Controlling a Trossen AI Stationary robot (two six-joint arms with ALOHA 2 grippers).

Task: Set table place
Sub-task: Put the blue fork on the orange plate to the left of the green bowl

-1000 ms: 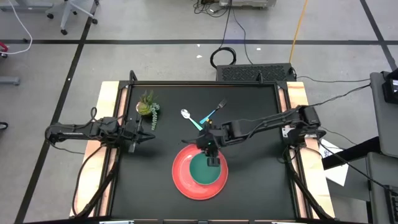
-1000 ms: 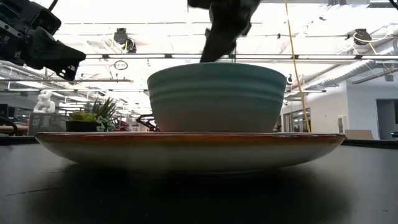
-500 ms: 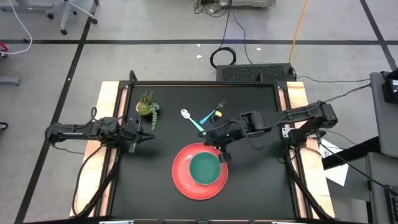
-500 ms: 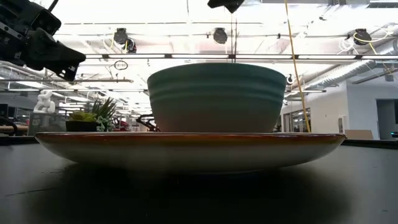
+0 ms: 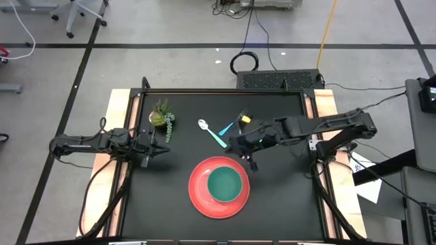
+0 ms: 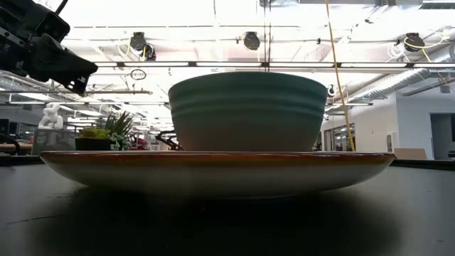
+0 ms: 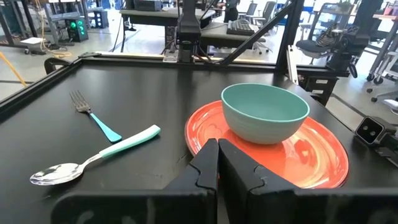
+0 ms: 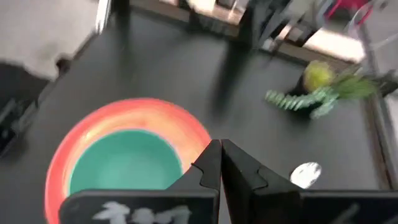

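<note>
Crockery sits at the table's (image 5: 272, 204) six o'clock side: a smooth teal-green bowl (image 5: 225, 184) with ridged walls stands centred on a glossy round red plate (image 5: 197, 194). At its twelve o'clock lie the spoon (image 5: 211, 131) and fork (image 5: 234, 121), shiny metal with light-blue handles, close together. The right gripper (image 5: 251, 163), fingers pressed together and empty, hovers at the plate's two o'clock. The left gripper (image 5: 165, 149), likewise closed and empty, waits at nine o'clock, near the potted plant (image 5: 162, 116).

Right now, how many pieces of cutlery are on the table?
2. The spoon lies near the table's middle, toward the far edge. The fork is just to its right. No others visible.
</note>
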